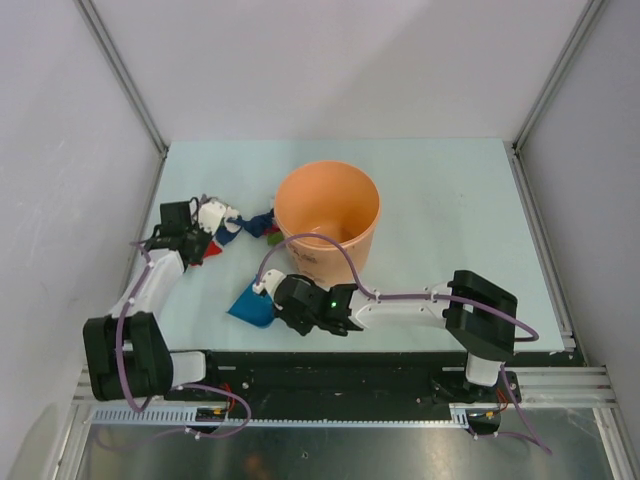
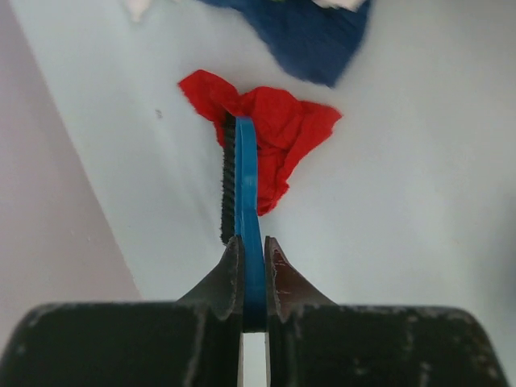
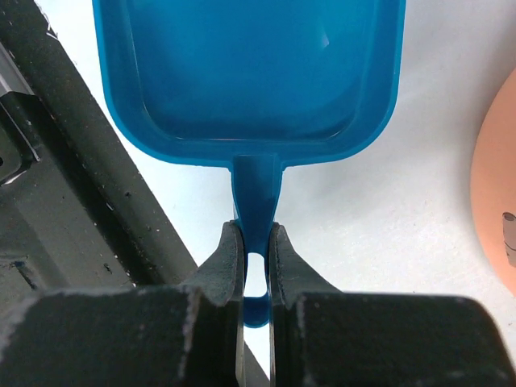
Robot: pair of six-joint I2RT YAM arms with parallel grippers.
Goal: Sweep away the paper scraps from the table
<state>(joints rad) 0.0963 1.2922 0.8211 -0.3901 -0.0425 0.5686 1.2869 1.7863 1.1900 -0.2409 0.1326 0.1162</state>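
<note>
Brush (image 2: 247, 193) is being clamped tight in left hand (image 2: 254, 246), dustpan (image 3: 250, 72) handle in right hand (image 3: 255, 234). Paper scraps (image 2: 286, 129) are being raked; bristles should be kept flat on bench (image 2: 403, 242) and aimed panward.

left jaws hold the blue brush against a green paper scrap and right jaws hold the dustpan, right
No: the scrap at the brush is red, not green, as the left wrist view shows; the rest holds.

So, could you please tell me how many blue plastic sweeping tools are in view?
2. The blue plastic brush is clamped in the left pincer, over a red paper scrap; the blue plastic dustpan is clamped in the right pincer, near the orange bucket. None looks hidden.
</note>
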